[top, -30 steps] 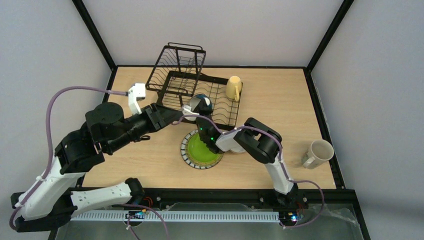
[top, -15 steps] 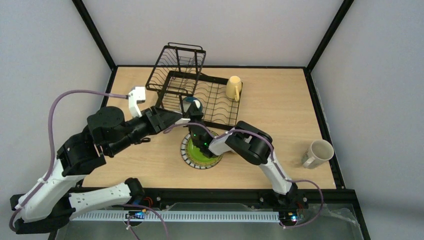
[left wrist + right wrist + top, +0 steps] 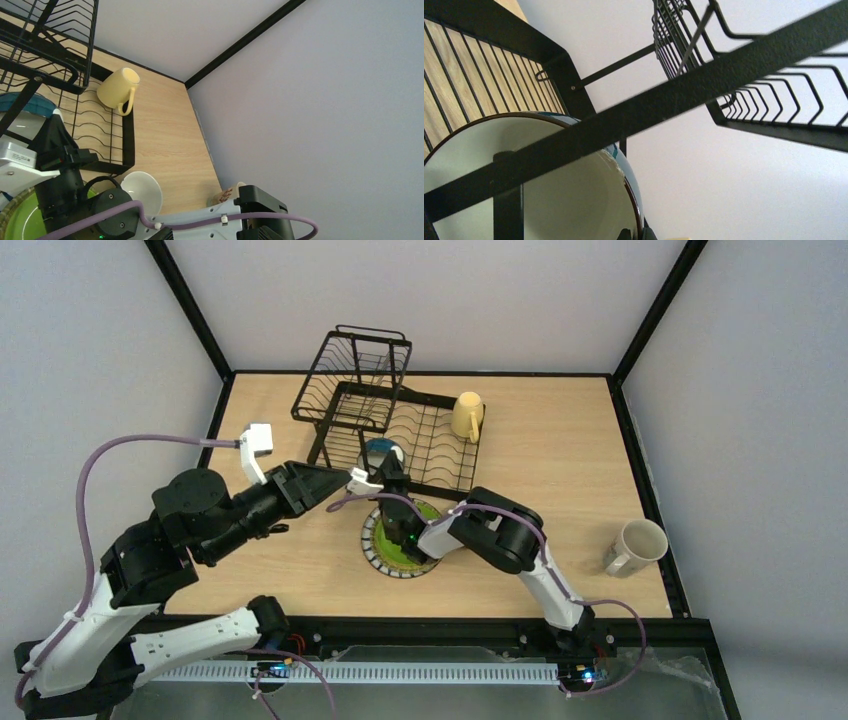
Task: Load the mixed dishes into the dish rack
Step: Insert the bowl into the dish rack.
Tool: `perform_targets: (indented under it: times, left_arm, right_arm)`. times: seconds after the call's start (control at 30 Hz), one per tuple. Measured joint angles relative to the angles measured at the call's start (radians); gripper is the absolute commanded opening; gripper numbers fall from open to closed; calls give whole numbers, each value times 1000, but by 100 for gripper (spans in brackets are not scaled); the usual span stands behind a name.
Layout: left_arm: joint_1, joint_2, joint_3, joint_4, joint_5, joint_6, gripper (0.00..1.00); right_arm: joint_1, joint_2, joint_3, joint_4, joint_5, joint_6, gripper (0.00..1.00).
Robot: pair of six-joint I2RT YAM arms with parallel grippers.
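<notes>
the dish rack (image 3: 724, 67) is black metal wire with a rough, speckled matt coating. the bench (image 3: 560, 440) is smooth pale wood. the blue-outside bowl (image 3: 574, 200) and yellow mug (image 3: 116, 89) look glazed and glossy.

This is a robotics lab test cell rather than a real kitchen. A bare wooden table (image 3: 560, 450) is boxed in by blank grey walls (image 3: 450, 300) and black frame posts (image 3: 185, 305). Two robot arms (image 3: 200, 505) trailing purple cables (image 3: 160, 437) are bolted on at 6 o'clock. A dish rack (image 3: 430, 440) at 12 o'clock and a mug (image 3: 635, 545) at 3 o'clock are among the household things on it.
</notes>
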Motion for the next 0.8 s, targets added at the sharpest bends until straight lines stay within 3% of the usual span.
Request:
perform_targets:
  times: [0.8]
  left_arm:
    - [0, 27, -20, 16, -5, 0, 99]
  right_arm:
    - [-108, 17, -5, 34, -13, -4, 0]
